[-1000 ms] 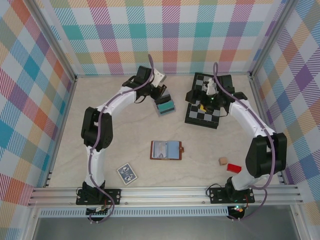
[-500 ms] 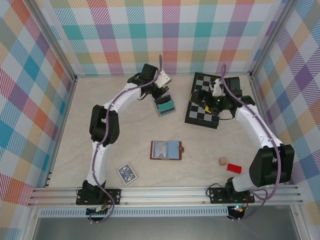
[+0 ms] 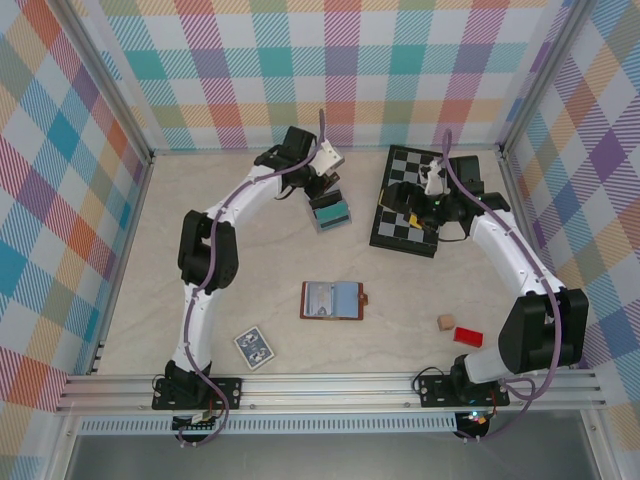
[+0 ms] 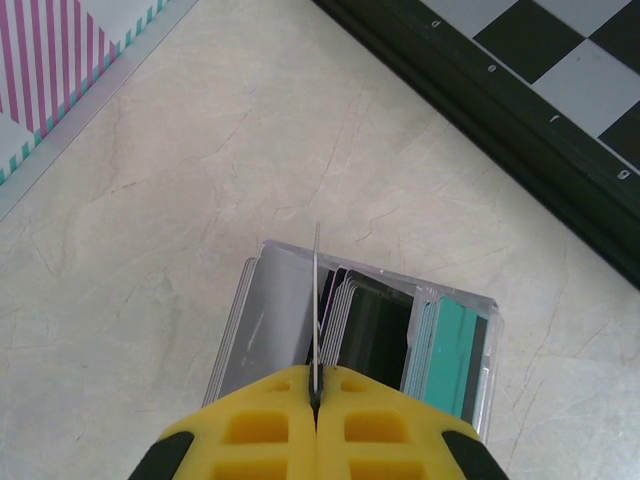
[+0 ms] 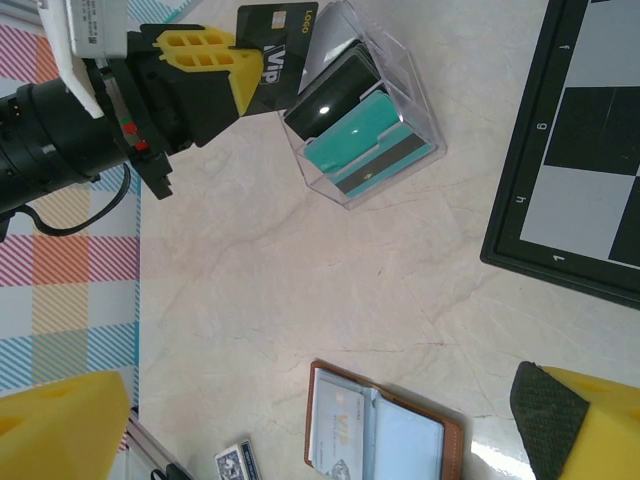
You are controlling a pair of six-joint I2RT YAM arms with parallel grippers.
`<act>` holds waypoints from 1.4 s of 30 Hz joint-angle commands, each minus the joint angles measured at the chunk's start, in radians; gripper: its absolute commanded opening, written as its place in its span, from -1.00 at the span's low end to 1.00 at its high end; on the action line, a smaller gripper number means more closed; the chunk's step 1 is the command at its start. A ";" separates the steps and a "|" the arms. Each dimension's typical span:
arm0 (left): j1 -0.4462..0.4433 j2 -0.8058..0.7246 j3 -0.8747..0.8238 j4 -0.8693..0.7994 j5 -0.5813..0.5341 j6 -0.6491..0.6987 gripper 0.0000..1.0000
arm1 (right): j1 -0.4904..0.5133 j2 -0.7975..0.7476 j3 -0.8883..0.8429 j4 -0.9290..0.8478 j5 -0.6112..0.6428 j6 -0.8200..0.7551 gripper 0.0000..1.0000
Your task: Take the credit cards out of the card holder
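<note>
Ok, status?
Left tool shut on dark card, at clear box. Right tool open, by chessboard. Wallet open mid-table, pale card inside.

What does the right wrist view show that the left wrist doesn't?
Right wrist adds the open card holder with a pale card in it, the blue deck, and the printed face of the dark card. Left wrist adds that card edge-on, pinched in the shut left gripper above the upright cards. Both share the left gripper, the dark card, the clear box and the chessboard.
</note>
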 commanded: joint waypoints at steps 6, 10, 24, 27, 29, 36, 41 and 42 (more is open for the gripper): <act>-0.021 -0.071 -0.023 -0.010 0.051 0.012 -1.00 | -0.006 -0.003 -0.021 0.008 -0.027 0.004 1.00; -0.029 -0.049 -0.022 -0.048 0.028 0.048 -1.00 | -0.005 0.000 -0.024 0.013 -0.031 0.008 1.00; -0.028 0.053 0.080 -0.136 -0.092 0.154 -1.00 | -0.006 0.008 -0.024 0.017 -0.034 0.014 0.99; -0.028 0.068 0.095 -0.144 -0.113 0.162 -1.00 | -0.006 0.010 -0.024 0.015 -0.035 0.013 1.00; -0.029 0.073 0.104 -0.142 -0.124 0.161 -1.00 | -0.005 0.011 -0.023 0.014 -0.038 0.014 1.00; -0.030 0.113 0.188 -0.202 -0.158 0.129 -0.53 | -0.006 0.012 -0.024 0.016 -0.038 0.016 1.00; -0.031 0.112 0.188 -0.202 -0.167 0.121 -0.45 | -0.006 0.016 -0.023 0.016 -0.037 0.016 1.00; -0.031 0.110 0.190 -0.202 -0.168 0.111 -0.44 | -0.007 0.016 -0.023 0.016 -0.035 0.013 1.00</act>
